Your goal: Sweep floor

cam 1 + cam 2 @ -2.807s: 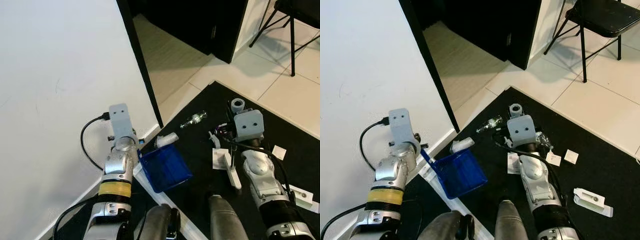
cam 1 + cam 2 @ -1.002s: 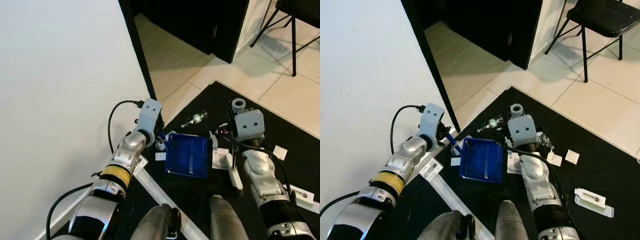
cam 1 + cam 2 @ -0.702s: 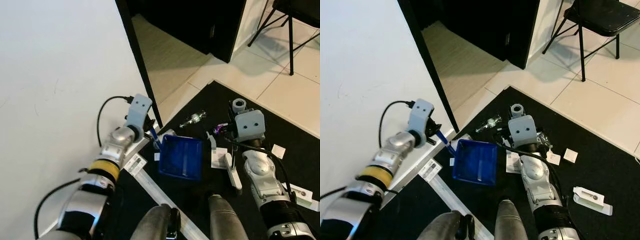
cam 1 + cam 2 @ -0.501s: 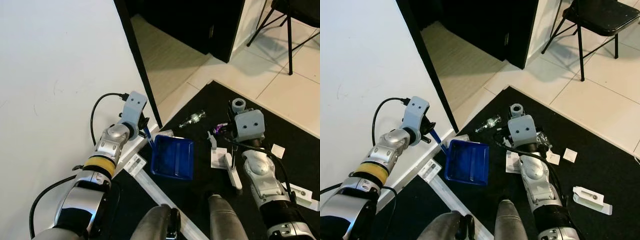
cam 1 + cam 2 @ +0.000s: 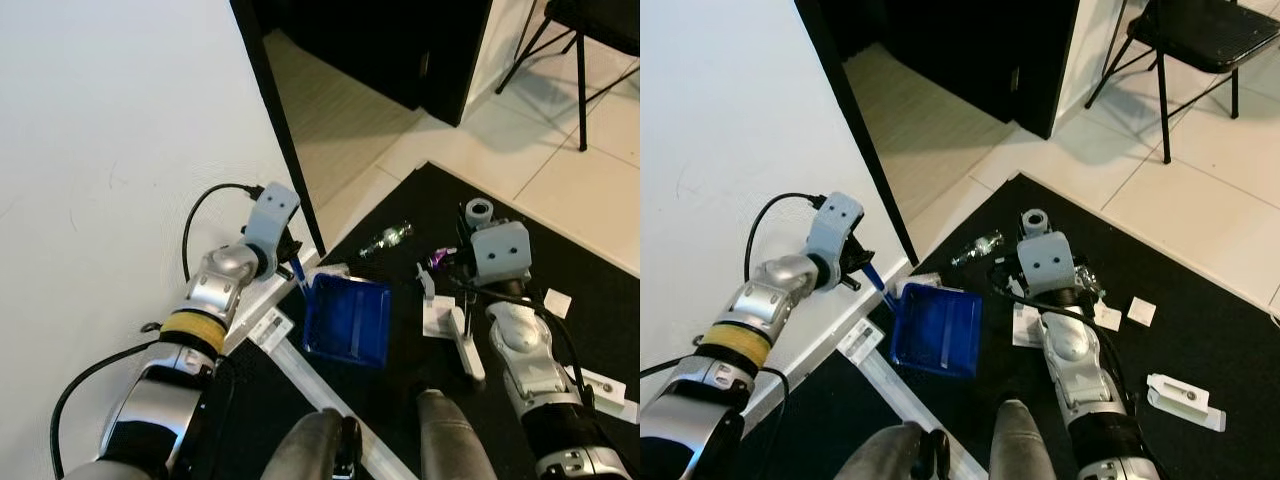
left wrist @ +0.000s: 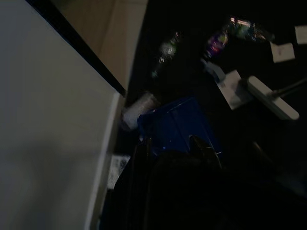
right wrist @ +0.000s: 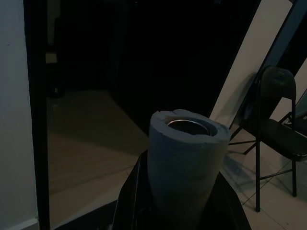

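We take the dustpan [image 5: 347, 319] as our landmark: it lies flat on the black mat [image 5: 560, 260], its open mouth turned back toward us, away from the litter. Our left hand [image 5: 293, 266] is clamped on the dustpan's thin blue handle, the left arm stretched forward along the white wall [image 5: 110, 150] with the wrist bent down so the pan sits low on the mat. Beyond the dustpan lie a small clear bottle [image 5: 385, 239] and a purple wrapper [image 5: 441, 259]; well off to its right sit white paper scraps [image 5: 437, 318]. Our right hand [image 5: 1045, 284] is closed around the upright broom handle [image 7: 184, 158], whose padded grey top points up at us, and the white broom head [image 5: 467, 350] rests on the mat right of the dustpan, near the scraps, placed to drive them leftward.
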`<state>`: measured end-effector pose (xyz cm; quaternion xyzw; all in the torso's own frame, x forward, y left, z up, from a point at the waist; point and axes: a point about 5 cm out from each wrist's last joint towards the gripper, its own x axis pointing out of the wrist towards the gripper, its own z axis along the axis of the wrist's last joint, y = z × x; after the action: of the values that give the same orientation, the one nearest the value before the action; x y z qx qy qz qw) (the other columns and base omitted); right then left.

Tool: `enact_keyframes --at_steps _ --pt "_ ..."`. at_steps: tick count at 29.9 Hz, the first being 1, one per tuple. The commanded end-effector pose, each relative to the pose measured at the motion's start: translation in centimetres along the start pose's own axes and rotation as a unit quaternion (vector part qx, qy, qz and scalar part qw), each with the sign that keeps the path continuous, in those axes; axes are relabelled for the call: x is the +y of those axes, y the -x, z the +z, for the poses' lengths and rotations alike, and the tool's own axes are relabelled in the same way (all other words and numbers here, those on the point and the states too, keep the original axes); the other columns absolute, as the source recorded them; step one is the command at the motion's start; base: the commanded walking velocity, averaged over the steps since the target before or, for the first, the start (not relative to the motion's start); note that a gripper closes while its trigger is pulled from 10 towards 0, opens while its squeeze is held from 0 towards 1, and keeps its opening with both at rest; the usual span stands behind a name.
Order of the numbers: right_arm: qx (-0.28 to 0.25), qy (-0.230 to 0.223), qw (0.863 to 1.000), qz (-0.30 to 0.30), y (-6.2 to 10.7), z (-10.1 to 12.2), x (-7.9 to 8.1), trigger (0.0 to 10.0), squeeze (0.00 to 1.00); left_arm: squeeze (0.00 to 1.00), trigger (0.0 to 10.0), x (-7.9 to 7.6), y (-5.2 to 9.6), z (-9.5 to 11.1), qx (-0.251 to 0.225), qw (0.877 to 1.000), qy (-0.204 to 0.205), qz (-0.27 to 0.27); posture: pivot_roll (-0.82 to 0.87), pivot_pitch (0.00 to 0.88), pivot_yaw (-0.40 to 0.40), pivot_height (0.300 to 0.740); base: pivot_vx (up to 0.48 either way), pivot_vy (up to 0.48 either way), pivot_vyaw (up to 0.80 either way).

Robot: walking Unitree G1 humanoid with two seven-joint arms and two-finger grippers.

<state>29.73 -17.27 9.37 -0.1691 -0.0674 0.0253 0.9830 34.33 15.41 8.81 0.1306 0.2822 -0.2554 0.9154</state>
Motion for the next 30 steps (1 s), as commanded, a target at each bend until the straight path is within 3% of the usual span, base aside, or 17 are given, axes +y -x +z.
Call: enact_keyframes --at_steps 1,5,10,15,21,25,27,28,29,30 --pt "-0.006 -0.004 1.0 0.005 -0.1 0.2 0.5 10.0 0.0 0.0 10.0 0.1 0.1 -1.3 0.034 0.999 0.022 -0.008 -0.09 0.177 0.12 0.74 0.0 0.0 0.0" --pt "-0.008 -0.005 1.0 0.008 -0.4 0.3 0.7 10.0 0.0 0.0 10.0 -0.4 -0.3 -1.6 0.042 0.999 0.021 -0.013 -0.09 0.174 0.118 0.74 0.0 0.0 0.0" --pt "-0.01 -0.005 1.0 0.008 -0.5 0.4 0.7 10.0 0.0 0.0 10.0 -1.5 -1.2 -3.5 0.064 0.998 0.026 -0.011 -0.1 0.174 0.119 0.74 0.0 0.0 0.0" --pt "-0.007 -0.002 1.0 0.001 -0.1 0.2 0.2 10.0 0.0 0.0 10.0 -3.1 -1.8 -5.4 0.096 0.995 -0.021 -0.017 -0.12 0.175 0.12 0.74 0.0 0.0 0.0" --pt "-0.007 0.001 1.0 0.001 0.0 0.2 0.1 10.0 0.0 0.0 10.0 -3.7 -2.6 -4.6 0.058 0.998 -0.018 0.027 -0.12 0.175 0.122 0.74 0.0 0.0 0.0" --pt "-0.007 0.001 1.0 0.001 0.0 0.2 0.0 10.0 0.0 0.0 10.0 -3.6 -2.8 -4.4 0.045 0.996 -0.014 0.07 -0.12 0.169 0.116 0.74 0.0 0.0 0.0" --pt "-0.008 0.001 1.0 0.005 -0.2 0.3 0.2 10.0 0.0 0.0 10.0 -3.0 -2.9 -4.4 0.035 0.991 0.011 0.127 -0.12 0.165 0.111 0.74 0.0 0.0 0.0" --pt "-0.008 0.001 1.0 0.005 -0.2 0.3 0.2 10.0 0.0 0.0 10.0 -3.0 -2.9 -4.4 0.035 0.991 0.011 0.127 -0.12 0.165 0.111 0.74 0.0 0.0 0.0" --pt "-0.009 0.001 1.0 0.006 -0.3 0.3 0.3 10.0 0.0 0.0 3.2 -2.7 -2.9 -4.3 0.034 0.989 0.022 0.145 -0.12 0.165 0.111 0.74 0.0 0.0 0.0" --pt "-0.01 0.001 1.0 0.007 -0.4 0.4 0.3 10.0 0.0 0.0 0.0 -2.5 -2.9 -4.3 0.032 0.986 0.031 0.158 -0.12 0.163 0.11 0.74 0.0 0.0 0.0"
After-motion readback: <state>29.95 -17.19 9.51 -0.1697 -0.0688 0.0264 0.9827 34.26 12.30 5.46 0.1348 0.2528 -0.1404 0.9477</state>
